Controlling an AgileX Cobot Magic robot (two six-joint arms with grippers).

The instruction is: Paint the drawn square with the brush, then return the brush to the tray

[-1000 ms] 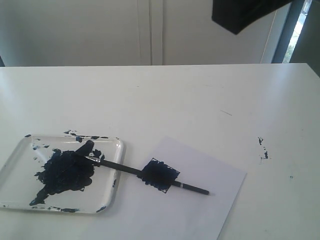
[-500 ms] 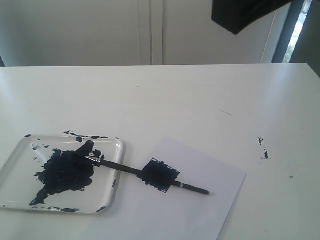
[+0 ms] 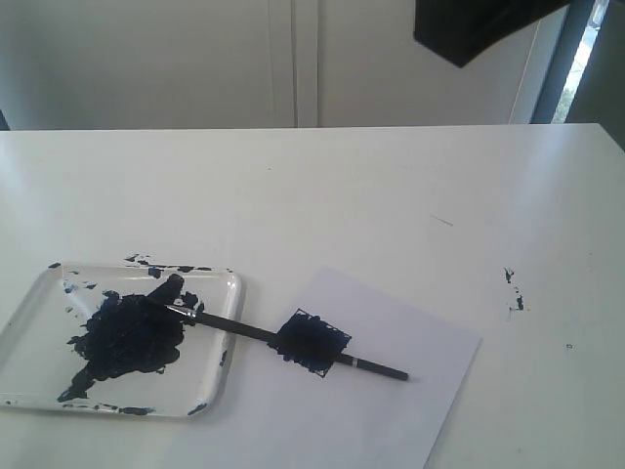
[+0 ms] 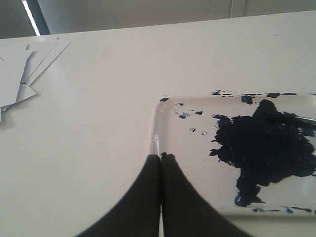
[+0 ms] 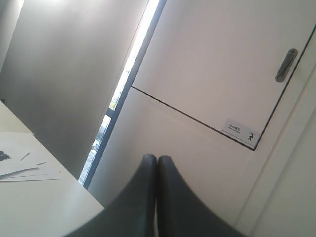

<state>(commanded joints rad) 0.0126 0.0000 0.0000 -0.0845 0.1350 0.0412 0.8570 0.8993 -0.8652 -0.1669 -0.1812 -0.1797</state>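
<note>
The left tool (image 4: 160,157) is held level, well above the tray (image 4: 154,133), its two fingers pressed together on nothing. The tray sits on the white surface (image 3: 342,186), its floor smeared with a dark blotch (image 3: 127,337). The brush (image 3: 234,326) lies with its painted tip on that blotch. Its shaft crosses the tray's right rim, passes over the filled-in square (image 3: 311,342) and ends on the paper (image 3: 410,410). The square looks fully covered, though the exterior view is too coarse to vouch for its corners. So the step in hand is probably the return, and it is only half made. A good finish would grip the shaft between rim and square, lift it clear of the wet paint, and lay the whole brush inside the tray. The right tool (image 5: 157,159), likewise closed tight and empty, points up at a wall, well off the work.
</note>
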